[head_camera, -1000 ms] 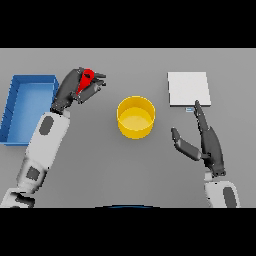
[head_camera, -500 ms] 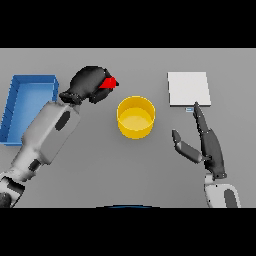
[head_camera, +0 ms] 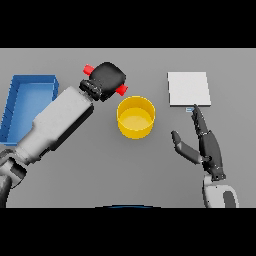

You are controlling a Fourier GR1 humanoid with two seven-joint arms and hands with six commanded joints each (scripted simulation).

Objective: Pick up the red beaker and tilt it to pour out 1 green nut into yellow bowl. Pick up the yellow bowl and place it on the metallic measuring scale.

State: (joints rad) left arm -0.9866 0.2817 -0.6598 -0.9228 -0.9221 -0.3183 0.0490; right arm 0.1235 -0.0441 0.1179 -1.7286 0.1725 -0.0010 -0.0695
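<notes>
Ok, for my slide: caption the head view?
Left hand tilts red beaker beside round yellow bowl; right hand open.

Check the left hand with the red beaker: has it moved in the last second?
Yes. The left hand, curled round the red beaker, has swung away from the blue tray toward the yellow bowl, and the beaker is now tipped near the bowl's rim.
</notes>
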